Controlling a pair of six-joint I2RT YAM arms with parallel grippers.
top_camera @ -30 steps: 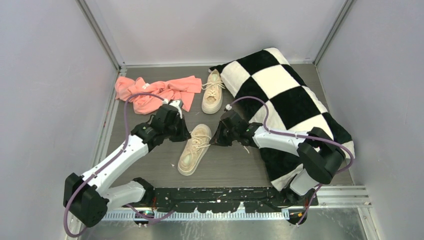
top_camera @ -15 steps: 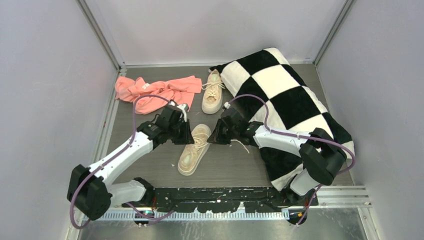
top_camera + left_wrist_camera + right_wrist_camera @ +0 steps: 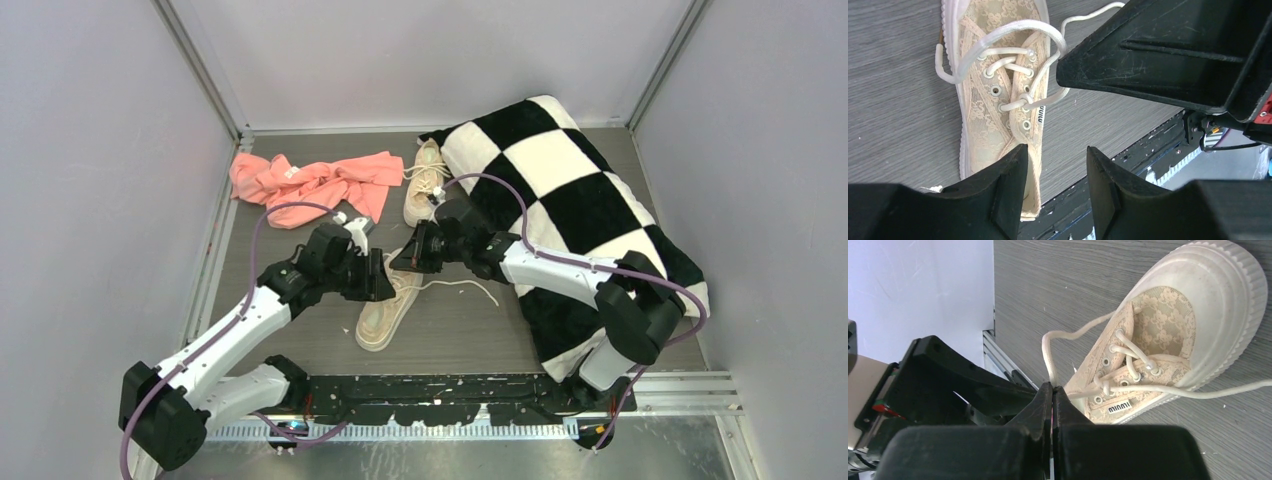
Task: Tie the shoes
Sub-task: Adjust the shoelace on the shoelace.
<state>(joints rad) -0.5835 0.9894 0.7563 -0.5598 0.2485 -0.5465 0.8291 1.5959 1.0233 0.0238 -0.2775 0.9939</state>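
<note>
The right fingers (image 3: 1044, 412) are pressed fully together, pinching a cream lace (image 3: 1047, 357) of the nearer beige canvas sneaker (image 3: 385, 305). That shoe lies on the grey wood-grain desk (image 3: 450, 340) between the two arms, toe toward the back. From the eyelets the lace runs up to the closed tips and looks drawn away from the shoe, probably to keep it taut so a loop or crossing can be formed. Its other end trails loose across the desk to the right of the shoe.

The left fingers (image 3: 1003, 180) are parted with nothing between them. They hover over the laced middle of the same sneaker, just beside the right arm's tips, likely placed to take the free strand while the right one holds tension.

A first simple knot but no bow shows on this shoe, so I judge the tying to be at an early stage. The second beige canvas sneaker (image 3: 425, 185) sits farther back, between the pink cloth (image 3: 320, 180) and the black-and-white checkered pillow (image 3: 570, 200), out of both arms' way.
</note>
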